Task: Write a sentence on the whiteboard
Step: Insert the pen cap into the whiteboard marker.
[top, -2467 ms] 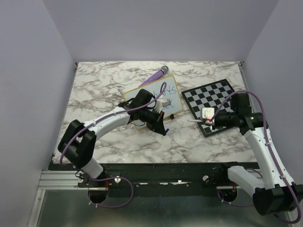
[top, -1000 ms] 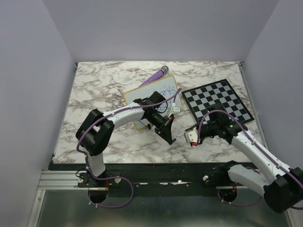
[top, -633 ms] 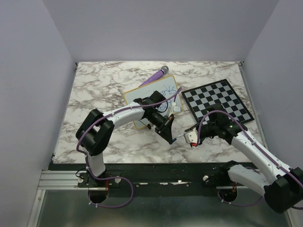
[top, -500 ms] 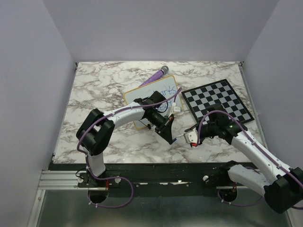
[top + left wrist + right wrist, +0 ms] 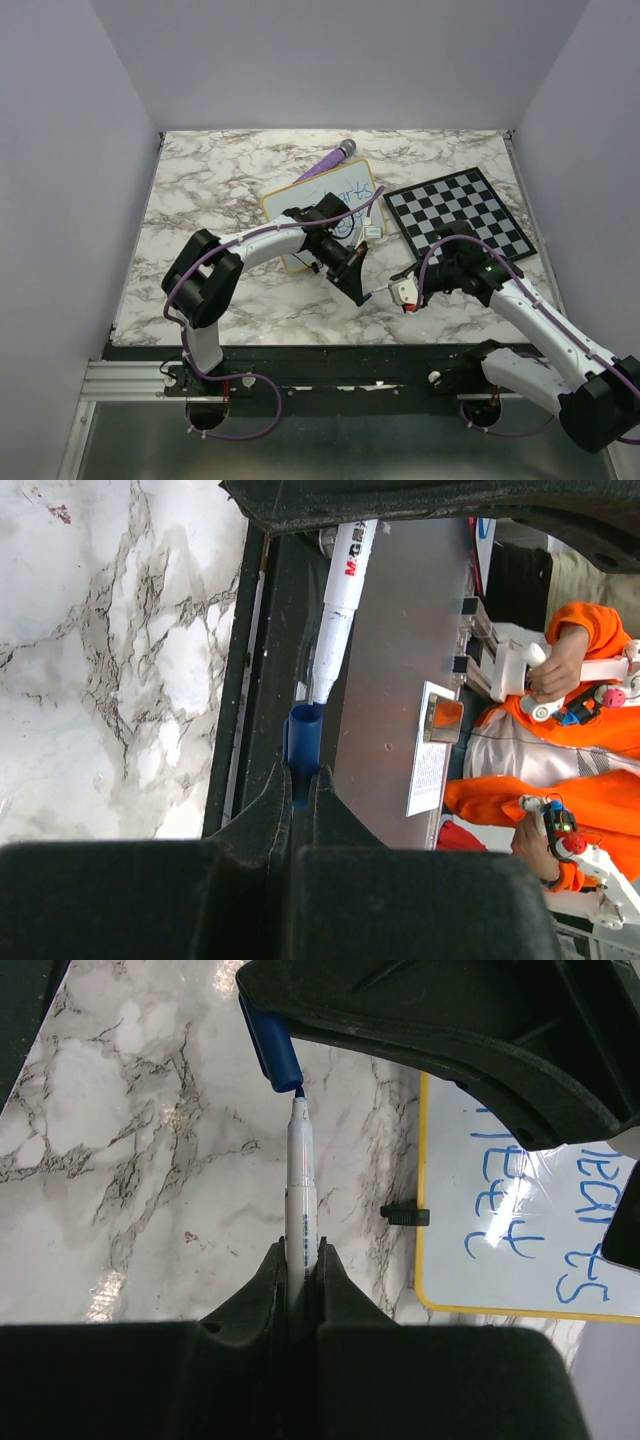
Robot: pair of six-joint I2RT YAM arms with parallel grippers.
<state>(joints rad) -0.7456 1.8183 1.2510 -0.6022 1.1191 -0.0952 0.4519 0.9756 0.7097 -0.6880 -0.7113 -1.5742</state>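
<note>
The whiteboard (image 5: 345, 190) with its yellow-tan frame lies mid-table, partly under my left arm. The sentence (image 5: 545, 1195) shows as two lines of blue handwriting, partly cut off by the left gripper's body in the right wrist view. My left gripper (image 5: 358, 287) is shut on a blue marker cap (image 5: 303, 742). My right gripper (image 5: 404, 291) is shut on a white marker (image 5: 299, 1185). The two grippers face each other in front of the board. The marker's tip sits at the cap's open mouth (image 5: 272, 1050); the marker also shows in the left wrist view (image 5: 338, 600).
A black-and-white chessboard (image 5: 460, 212) lies right of the whiteboard. A purple microphone-like object (image 5: 330, 160) lies behind the whiteboard. One black foot of the board (image 5: 405, 1215) rests on the marble table (image 5: 200, 200). The table's front edge is just below the grippers.
The left gripper came off the whiteboard and the right gripper came off the chessboard; both met near the front of the table. In the last second they have barely moved.
</note>
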